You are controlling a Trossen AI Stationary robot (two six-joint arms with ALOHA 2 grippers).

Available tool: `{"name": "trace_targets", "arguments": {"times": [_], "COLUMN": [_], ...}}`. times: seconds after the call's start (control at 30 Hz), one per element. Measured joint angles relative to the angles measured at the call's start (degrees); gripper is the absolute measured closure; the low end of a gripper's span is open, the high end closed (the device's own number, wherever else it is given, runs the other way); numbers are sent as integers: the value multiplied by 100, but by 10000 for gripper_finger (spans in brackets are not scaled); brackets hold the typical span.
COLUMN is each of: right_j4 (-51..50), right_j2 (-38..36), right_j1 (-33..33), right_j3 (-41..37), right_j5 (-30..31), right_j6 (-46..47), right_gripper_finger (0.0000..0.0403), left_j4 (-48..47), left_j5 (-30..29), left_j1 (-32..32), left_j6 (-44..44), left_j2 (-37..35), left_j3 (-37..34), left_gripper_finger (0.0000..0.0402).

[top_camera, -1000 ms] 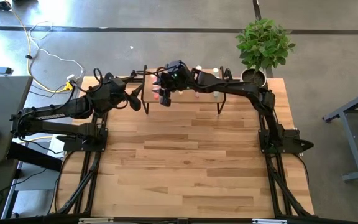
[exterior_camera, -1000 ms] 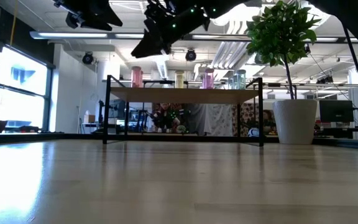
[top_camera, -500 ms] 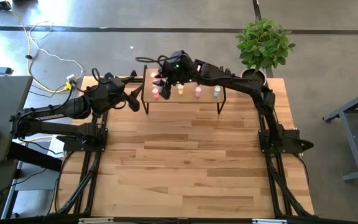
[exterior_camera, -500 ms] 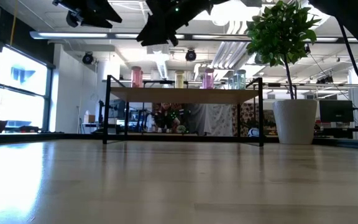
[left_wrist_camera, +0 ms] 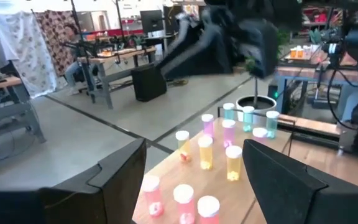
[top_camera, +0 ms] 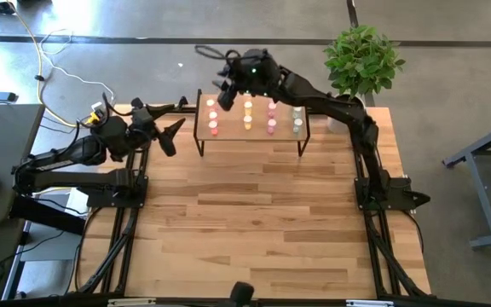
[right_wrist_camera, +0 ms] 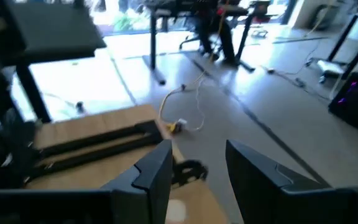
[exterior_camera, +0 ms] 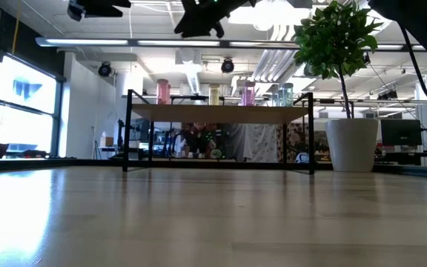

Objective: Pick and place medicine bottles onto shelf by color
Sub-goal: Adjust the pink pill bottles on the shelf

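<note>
High view: right gripper (top_camera: 220,83) raised over the shelf's (top_camera: 250,135) far left corner, fingers parted, holding nothing visible. Left gripper (top_camera: 170,133) hovers left of the shelf, fingers spread wide. Medicine bottles (top_camera: 247,118) stand on the shelf in four colour columns; count unclear.

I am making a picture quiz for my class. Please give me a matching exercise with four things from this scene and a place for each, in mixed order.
Things:
1. bottles
2. plant
3. left claw
4. right claw

Places:
A. above the shelf's back left corner
B. at the table's back right corner
C. left of the shelf
D. on the shelf

Pairs: 1-D, 2-B, 3-C, 4-A
</note>
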Motion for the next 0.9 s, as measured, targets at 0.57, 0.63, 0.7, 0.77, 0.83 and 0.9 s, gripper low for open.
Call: {"name": "trace_targets", "arguments": {"times": [0.57, 0.63, 0.7, 0.77, 0.83, 0.9], "right_j4": [-550, -712, -789, -965, -1012, -1070], "right_j2": [-1, -38, -76, -120, -120, -118], "right_j1": [-577, -650, -704, -777, -826, -889], "right_j3": [554, 552, 552, 552, 552, 547], "right_j5": [57, 60, 62, 63, 61, 61], "right_j6": [-340, -460, -576, -627, -627, -627], "right_gripper_finger": [260, 260, 260, 260, 260, 260], "left_j4": [299, 582, 900, 1118, 1329, 1531], "left_j5": [2440, 2829, 3194, 3609, 4155, 4549], "left_j1": [2250, 2632, 2967, 3279, 3556, 3762], "left_j6": [627, 550, 530, 496, 467, 438], "left_j2": [911, 1126, 1334, 1558, 1765, 1953], "left_j3": [-1, 1, 1, 1, 1, 1], "left_gripper_finger": [145, 146, 149, 153, 158, 163]}}
